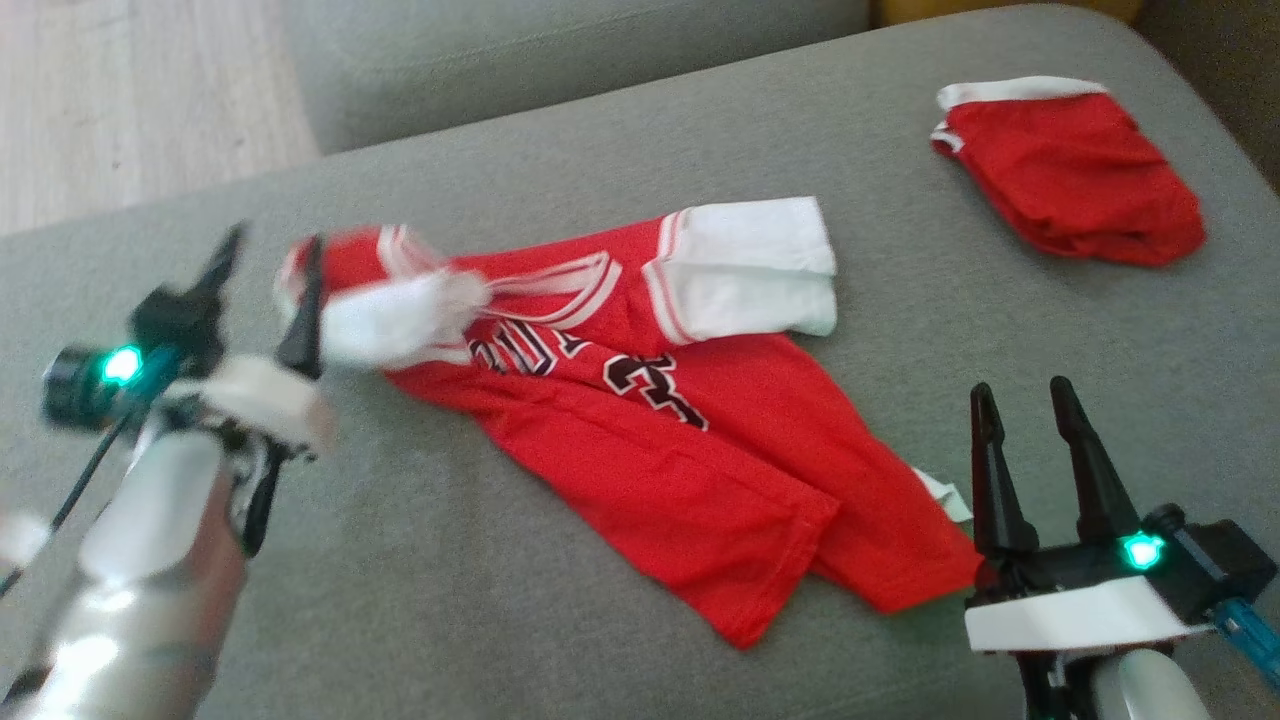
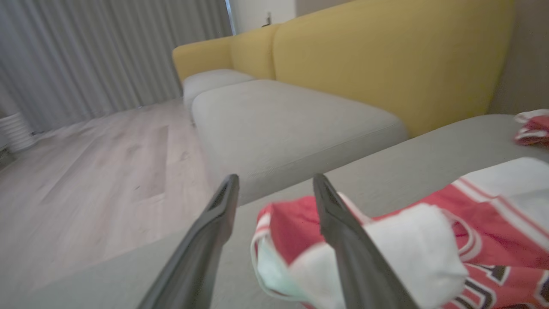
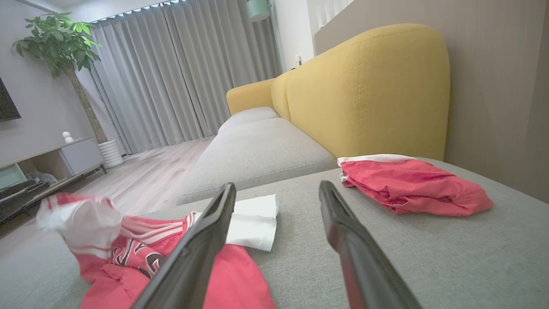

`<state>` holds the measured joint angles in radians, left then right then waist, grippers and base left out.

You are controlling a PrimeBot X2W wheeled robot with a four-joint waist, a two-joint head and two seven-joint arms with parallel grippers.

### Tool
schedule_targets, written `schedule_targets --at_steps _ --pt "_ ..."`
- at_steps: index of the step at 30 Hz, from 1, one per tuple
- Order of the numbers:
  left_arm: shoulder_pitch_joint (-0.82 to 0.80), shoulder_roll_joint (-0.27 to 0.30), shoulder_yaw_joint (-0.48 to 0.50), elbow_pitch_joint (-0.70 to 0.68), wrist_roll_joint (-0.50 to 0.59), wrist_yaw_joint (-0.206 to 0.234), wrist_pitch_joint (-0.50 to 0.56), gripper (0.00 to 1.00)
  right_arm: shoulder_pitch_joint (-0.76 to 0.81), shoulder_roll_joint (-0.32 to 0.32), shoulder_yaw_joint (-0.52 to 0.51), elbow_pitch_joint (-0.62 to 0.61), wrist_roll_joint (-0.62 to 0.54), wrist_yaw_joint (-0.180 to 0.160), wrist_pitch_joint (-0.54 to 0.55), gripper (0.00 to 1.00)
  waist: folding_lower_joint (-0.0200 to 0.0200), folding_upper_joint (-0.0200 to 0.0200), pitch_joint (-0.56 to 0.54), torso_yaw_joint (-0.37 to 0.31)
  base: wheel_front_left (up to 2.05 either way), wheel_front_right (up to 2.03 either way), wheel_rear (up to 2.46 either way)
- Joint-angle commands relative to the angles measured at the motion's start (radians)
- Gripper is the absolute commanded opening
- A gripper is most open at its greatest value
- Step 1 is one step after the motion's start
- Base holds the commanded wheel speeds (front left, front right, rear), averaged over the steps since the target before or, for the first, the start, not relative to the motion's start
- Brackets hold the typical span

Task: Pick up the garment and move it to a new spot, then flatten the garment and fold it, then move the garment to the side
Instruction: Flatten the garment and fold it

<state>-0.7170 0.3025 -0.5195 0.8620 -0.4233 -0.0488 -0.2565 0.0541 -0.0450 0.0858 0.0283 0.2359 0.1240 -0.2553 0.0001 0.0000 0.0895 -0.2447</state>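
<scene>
The garment (image 1: pixel 640 440) is a red jersey with white sleeves and dark lettering, spread crookedly across the grey sofa cushion (image 1: pixel 500 600). Its left sleeve is bunched up and blurred beside my left gripper (image 1: pixel 268 285). That gripper stands open, holding nothing; in the left wrist view the sleeve (image 2: pixel 399 253) shows on both sides of the right finger of the gripper (image 2: pixel 274 184). My right gripper (image 1: pixel 1025 400) is open near the jersey's lower right hem, above the cushion. In the right wrist view the jersey (image 3: pixel 128 253) lies left of that gripper (image 3: pixel 276 191).
Red shorts with a white waistband (image 1: pixel 1070 170) lie at the cushion's far right corner. A second grey cushion (image 2: pixel 291 124) and a yellow backrest (image 3: pixel 369 94) sit beyond. Wooden floor (image 1: pixel 130 100) drops off at the far left.
</scene>
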Motion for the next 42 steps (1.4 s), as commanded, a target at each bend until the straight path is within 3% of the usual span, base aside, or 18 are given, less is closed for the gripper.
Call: schedule_targets --at_steps 1,5,10,14,21,29,36,42 --pt "-0.005 0.061 0.092 -0.071 -0.009 0.034 -0.005 1.0 -0.028 -0.005 0.016 -0.04 -0.008 0.007 -0.006 1.0 -0.0001 0.0 0.026 0.028 0.0 0.0 0.0" --pt "0.136 0.076 0.176 -0.181 0.015 0.084 -0.005 1.0 -0.026 -0.005 0.008 -0.038 -0.018 0.007 -0.006 1.0 -0.0001 0.0 0.04 0.057 0.0 0.0 0.0" --pt "0.225 0.077 0.212 -0.28 0.063 0.103 -0.005 1.0 -0.025 -0.005 0.012 -0.037 -0.025 0.007 -0.006 1.0 -0.0001 0.0 0.054 0.074 0.0 0.0 0.0" --pt "0.242 0.106 0.229 -0.323 0.096 0.085 -0.005 1.0 -0.036 -0.005 0.026 -0.035 -0.031 0.007 -0.006 1.0 -0.0001 0.0 0.072 0.07 0.0 0.0 0.0" --pt "0.264 0.149 0.223 -0.305 0.068 0.014 0.026 1.0 -0.041 -0.005 0.019 -0.04 -0.022 0.007 -0.006 1.0 -0.0001 0.0 0.101 0.053 0.0 0.0 0.0" --pt "0.272 0.108 0.224 -0.204 0.011 0.027 0.132 1.0 -0.063 -0.005 0.036 -0.04 -0.002 0.007 -0.006 1.0 -0.0001 0.0 0.145 0.024 0.0 0.0 0.0" --pt "0.268 0.082 0.21 -0.175 -0.023 -0.014 0.146 1.0 -0.065 -0.005 0.026 -0.039 0.006 0.007 -0.006 1.0 -0.0001 0.0 0.164 0.017 0.0 0.0 0.0" --pt "0.245 0.083 0.196 -0.144 -0.013 -0.013 0.129 1.0 -0.073 -0.005 0.028 -0.04 0.004 0.007 -0.006 1.0 -0.0001 0.0 0.175 0.017 0.0 0.0 0.0"
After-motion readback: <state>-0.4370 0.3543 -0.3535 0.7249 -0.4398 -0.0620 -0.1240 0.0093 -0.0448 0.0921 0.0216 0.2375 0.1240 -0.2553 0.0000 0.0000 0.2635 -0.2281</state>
